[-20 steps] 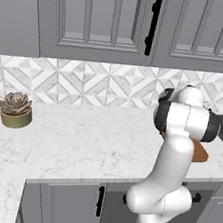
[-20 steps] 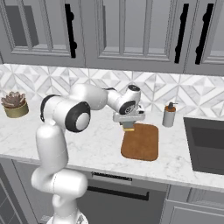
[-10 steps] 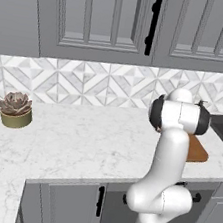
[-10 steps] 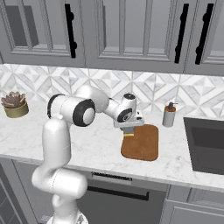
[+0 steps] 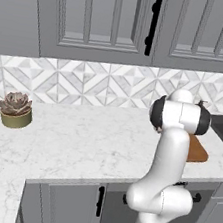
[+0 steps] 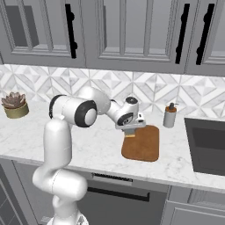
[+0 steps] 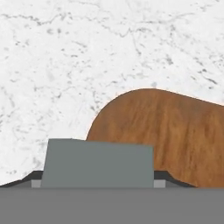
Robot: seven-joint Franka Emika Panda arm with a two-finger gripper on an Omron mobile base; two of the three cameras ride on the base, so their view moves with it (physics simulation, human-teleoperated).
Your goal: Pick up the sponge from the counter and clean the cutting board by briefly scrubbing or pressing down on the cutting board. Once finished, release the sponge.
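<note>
The reddish-brown cutting board [image 6: 145, 145] lies on the white marble counter [image 6: 96, 145], close to the sink. My gripper [image 6: 130, 131] is down at the board's back left corner, shut on the sponge [image 6: 129, 135], whose yellow layer shows just under the hand. In the hand view the sponge's grey-green face [image 7: 98, 164] spans the space between the two dark fingertips [image 7: 26, 180], with the board's rounded corner [image 7: 166, 131] right behind it. From the left base view a strip of the board [image 5: 198, 149] shows past the arm, which hides the hand.
A soap dispenser [image 6: 169, 116] stands behind the board's right side, and a dark sink [image 6: 206, 145] lies further right. A potted succulent [image 6: 14, 105] sits far left by the backsplash. Wall cabinets hang overhead.
The hand has come down with the sponge onto the board's back left corner, and the arm's upper links have swung lower and closer to the counter.
</note>
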